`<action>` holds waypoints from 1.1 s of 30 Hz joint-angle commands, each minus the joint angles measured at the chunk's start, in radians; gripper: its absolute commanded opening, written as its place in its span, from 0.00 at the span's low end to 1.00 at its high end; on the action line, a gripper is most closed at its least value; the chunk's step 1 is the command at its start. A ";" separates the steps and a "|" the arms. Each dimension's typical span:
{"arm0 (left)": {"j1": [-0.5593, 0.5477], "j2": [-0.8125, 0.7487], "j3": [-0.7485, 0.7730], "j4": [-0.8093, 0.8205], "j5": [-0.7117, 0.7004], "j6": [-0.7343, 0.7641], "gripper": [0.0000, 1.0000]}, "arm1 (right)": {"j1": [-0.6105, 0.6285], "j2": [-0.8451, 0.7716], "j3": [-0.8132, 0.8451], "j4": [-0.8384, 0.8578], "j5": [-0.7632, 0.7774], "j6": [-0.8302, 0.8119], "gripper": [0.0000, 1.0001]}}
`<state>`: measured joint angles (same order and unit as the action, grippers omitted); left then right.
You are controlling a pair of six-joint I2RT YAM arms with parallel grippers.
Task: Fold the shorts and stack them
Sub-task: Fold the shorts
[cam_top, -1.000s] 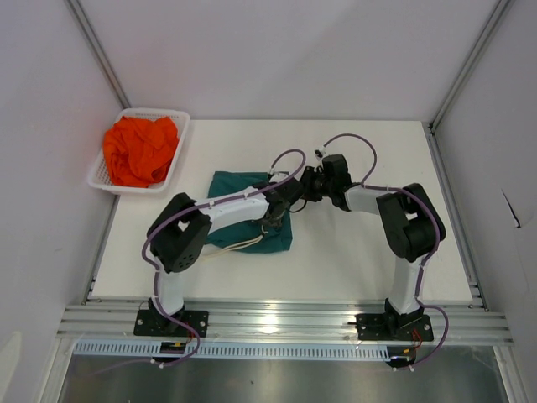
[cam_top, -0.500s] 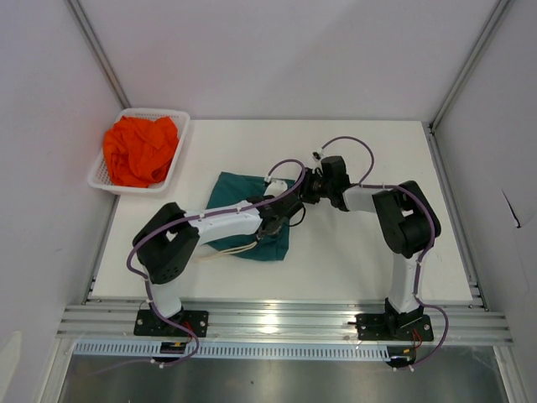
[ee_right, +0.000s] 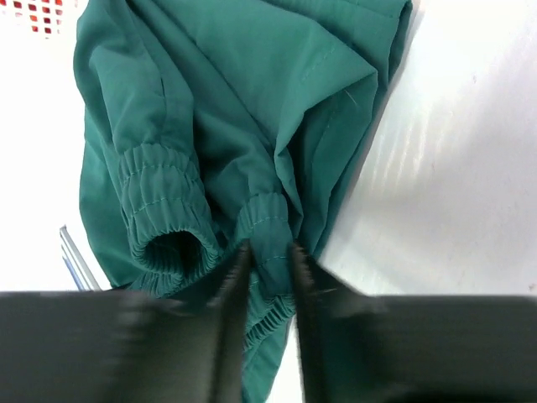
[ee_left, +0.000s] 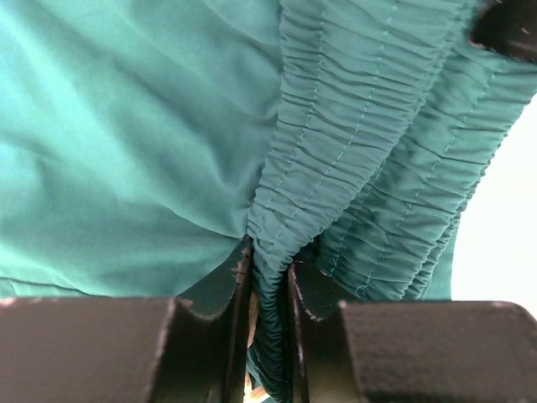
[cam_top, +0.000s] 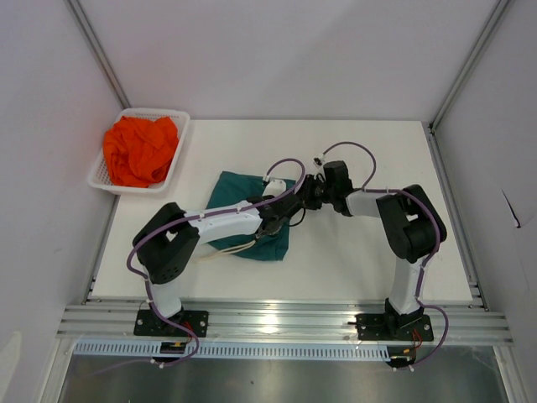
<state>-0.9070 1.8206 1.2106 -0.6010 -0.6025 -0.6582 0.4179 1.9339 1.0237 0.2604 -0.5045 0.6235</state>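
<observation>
Between the jaws of the left gripper (ee_left: 268,277) sits a ridge of elastic waistband, pinched tight; the right gripper (ee_right: 268,260) nips the same teal shorts (cam_top: 231,191) at a gathered band. Moving both holds evenly (no tugging apart) should keep the fold square. The garment lies mid-way across the white table (cam_top: 369,260); the orange shorts (cam_top: 141,149) fill the basket (cam_top: 155,112) at ten o'clock, with pale walls beyond.

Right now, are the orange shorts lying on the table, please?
No, the orange shorts sit bunched inside the white basket.
</observation>
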 commanded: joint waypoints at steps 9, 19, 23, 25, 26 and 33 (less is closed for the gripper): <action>-0.010 -0.079 0.009 -0.008 -0.107 -0.014 0.14 | 0.022 -0.062 0.044 -0.022 -0.029 -0.002 0.00; -0.067 -0.142 -0.016 -0.031 -0.258 0.014 0.04 | 0.035 -0.070 0.168 -0.107 -0.016 -0.022 0.00; -0.085 -0.156 -0.037 -0.007 -0.273 0.035 0.04 | 0.038 -0.043 0.226 -0.121 -0.025 -0.016 0.00; -0.089 -0.156 -0.040 0.001 -0.272 0.057 0.03 | 0.038 -0.003 0.283 -0.136 -0.026 -0.022 0.00; -0.092 -0.147 -0.037 0.001 -0.270 0.065 0.03 | 0.038 0.016 0.303 -0.141 -0.026 -0.025 0.00; -0.099 -0.025 0.015 -0.020 -0.243 0.097 0.06 | 0.035 0.152 0.391 -0.128 -0.029 -0.030 0.00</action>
<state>-0.9855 1.7405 1.1866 -0.6071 -0.8536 -0.5915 0.4629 2.0357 1.3651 0.1017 -0.5602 0.6086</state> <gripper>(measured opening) 0.129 0.035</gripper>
